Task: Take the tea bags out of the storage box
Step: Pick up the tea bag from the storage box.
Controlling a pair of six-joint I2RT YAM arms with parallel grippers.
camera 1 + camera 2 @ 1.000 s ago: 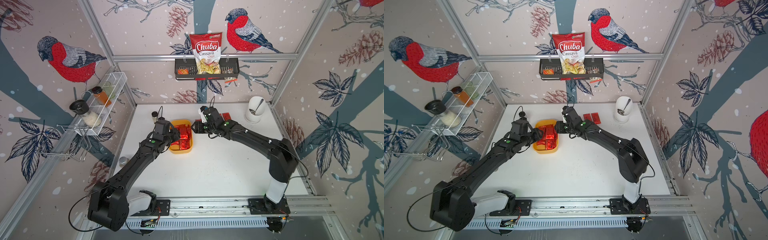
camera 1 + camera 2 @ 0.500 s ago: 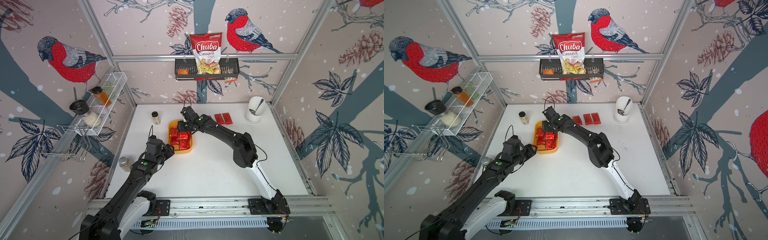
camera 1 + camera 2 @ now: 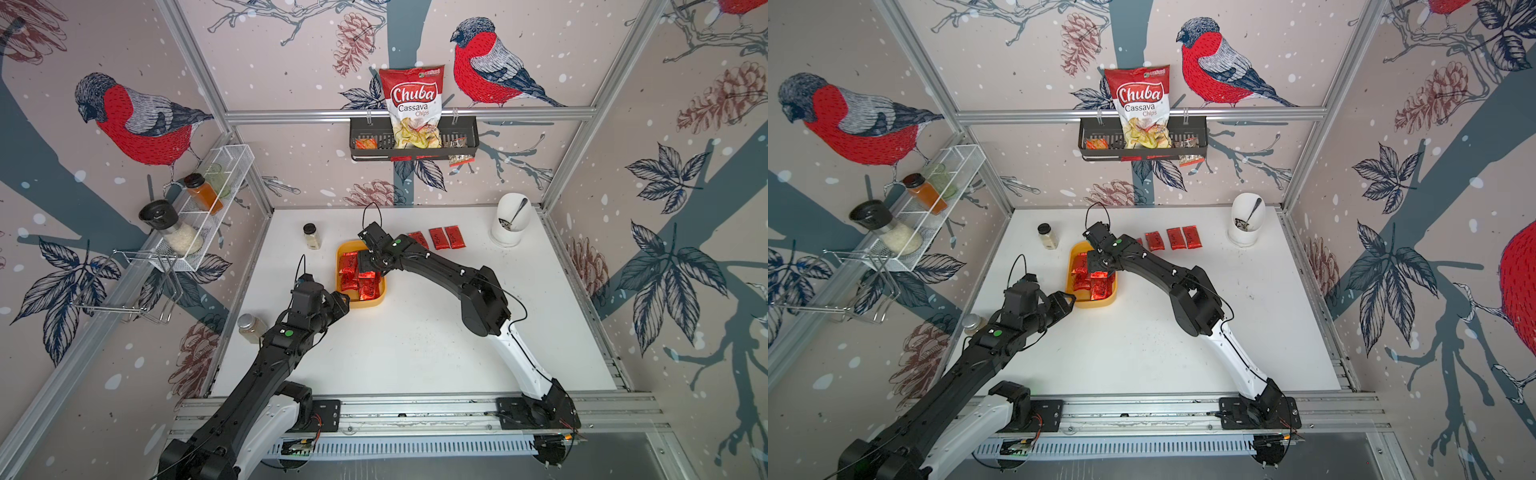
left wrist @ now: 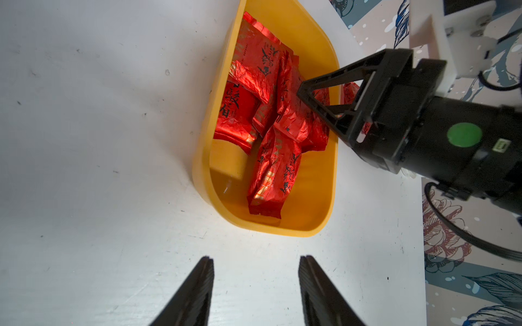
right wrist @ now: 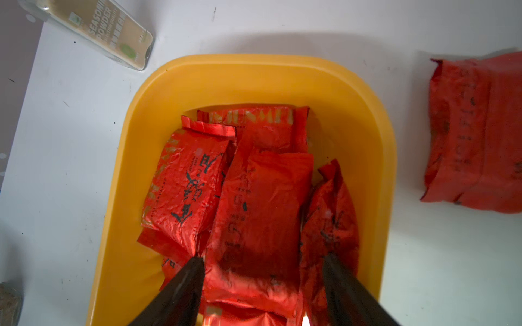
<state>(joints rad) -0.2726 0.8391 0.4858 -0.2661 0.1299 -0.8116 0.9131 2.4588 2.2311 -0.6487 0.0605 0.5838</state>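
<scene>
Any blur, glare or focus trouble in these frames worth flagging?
Right wrist: tea bags by the right gripper look smeared; the one outside the box is blurred too. Left wrist: sharp, with foil glare on the bags. Top views: sharp, evenly lit.

Both top views looked steeply down from high over my whole table (image 3: 415,353); my wrist cameras sat close, sharing the storage box (image 4: 202,169).
</scene>
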